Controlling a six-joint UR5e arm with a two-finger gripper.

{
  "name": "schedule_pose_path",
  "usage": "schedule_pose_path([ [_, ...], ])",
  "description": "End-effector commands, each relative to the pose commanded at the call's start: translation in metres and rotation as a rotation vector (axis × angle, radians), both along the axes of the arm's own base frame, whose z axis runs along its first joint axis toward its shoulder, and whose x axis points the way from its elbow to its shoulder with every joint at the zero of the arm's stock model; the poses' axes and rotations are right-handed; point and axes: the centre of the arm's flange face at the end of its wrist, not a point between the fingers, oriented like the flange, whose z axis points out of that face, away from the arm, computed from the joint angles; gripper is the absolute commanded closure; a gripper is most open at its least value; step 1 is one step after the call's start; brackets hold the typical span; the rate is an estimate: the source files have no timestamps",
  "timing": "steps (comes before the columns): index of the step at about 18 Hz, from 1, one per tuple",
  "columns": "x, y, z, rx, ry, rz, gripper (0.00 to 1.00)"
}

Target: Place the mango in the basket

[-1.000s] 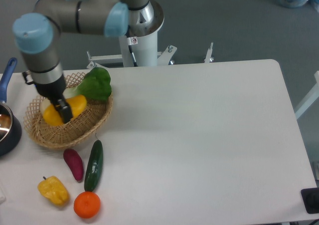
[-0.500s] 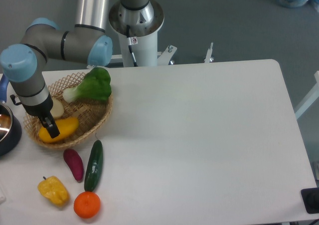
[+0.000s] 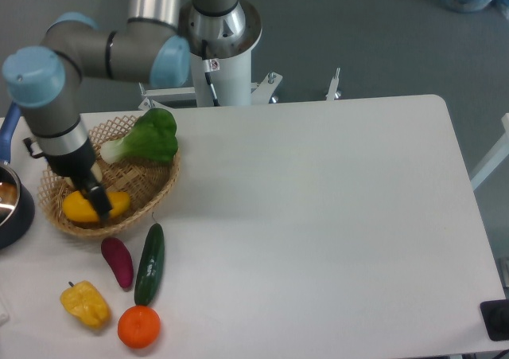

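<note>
The basket is a shallow round bowl of light tan wicker with an open-weave rim, sitting at the table's nine o'clock edge. Inside it, toward six o'clock, lies the mango, a smooth yellow-orange oblong. A glossy leafy green vegetable rests over the basket's rim at one o'clock.

Half a second ago the mango lay more stretched out toward the basket's middle and the hand sat near the rim at eight o'clock; now the hand has shifted inward and stands over the mango's middle, the fruit showing at both three and nine o'clock of it. The dark fingers are at the mango, but whether they clench it or have released it cannot be told.

Below the basket lie a matte purple tuber, a slim dark green cucumber, a lumpy yellow pepper and a round orange.
</note>
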Motion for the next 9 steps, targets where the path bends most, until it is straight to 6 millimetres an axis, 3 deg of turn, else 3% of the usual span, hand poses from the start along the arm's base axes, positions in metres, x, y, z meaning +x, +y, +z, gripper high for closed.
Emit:
schedule_pose_path([
  [3,-0.091,-0.038,0.000,0.002,-0.009,0.153,0.00],
  [7,-0.202,-0.094,0.007,0.011,-0.014,0.227,0.00],
  [9,-0.250,-0.116,-0.010,-0.010,-0.040,0.194,0.00],
])
